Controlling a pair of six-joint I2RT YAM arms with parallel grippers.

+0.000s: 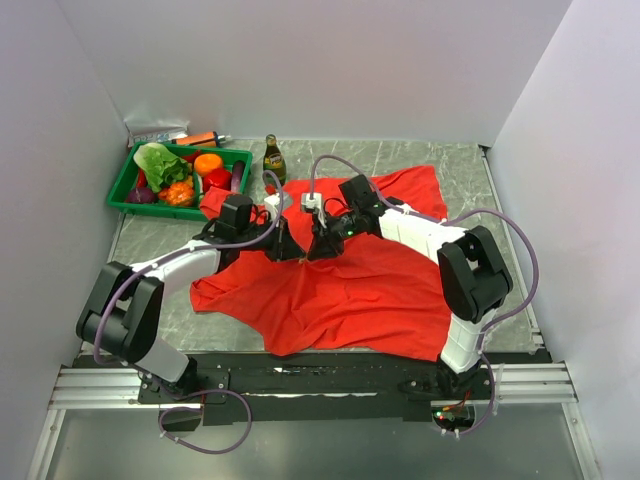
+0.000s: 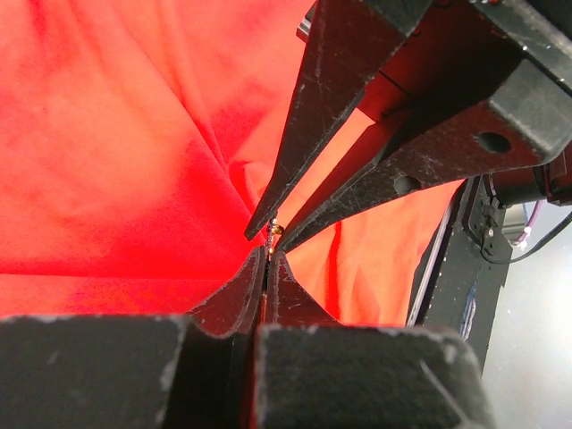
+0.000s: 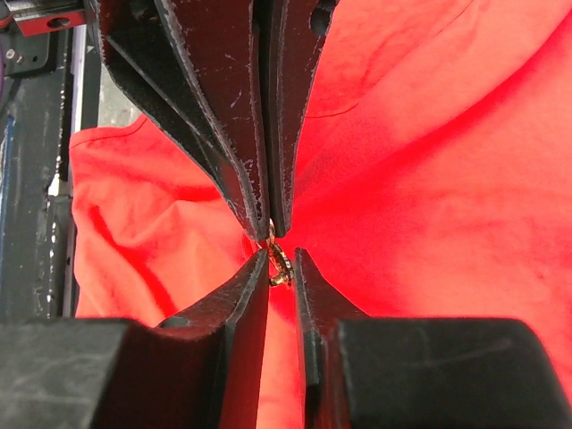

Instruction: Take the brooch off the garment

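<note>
The red garment [image 1: 350, 290] lies spread on the table and fills both wrist views [image 2: 107, 134] [image 3: 447, 179]. The tiny gold brooch [image 3: 280, 265] sits on a raised peak of the cloth; it also shows in the left wrist view [image 2: 273, 231]. My left gripper [image 1: 290, 247] [image 2: 268, 256] is shut, its tips pinching the brooch's upper end. My right gripper [image 1: 316, 247] [image 3: 281, 256] meets it tip to tip, with the jaws a narrow gap apart on either side of the brooch. In the top view the brooch is a small gold speck just below the tips.
A green tray [image 1: 125, 195] of toy vegetables stands at the back left. A dark bottle [image 1: 273, 158] stands just behind the garment's back edge. White walls close in on the left, back and right.
</note>
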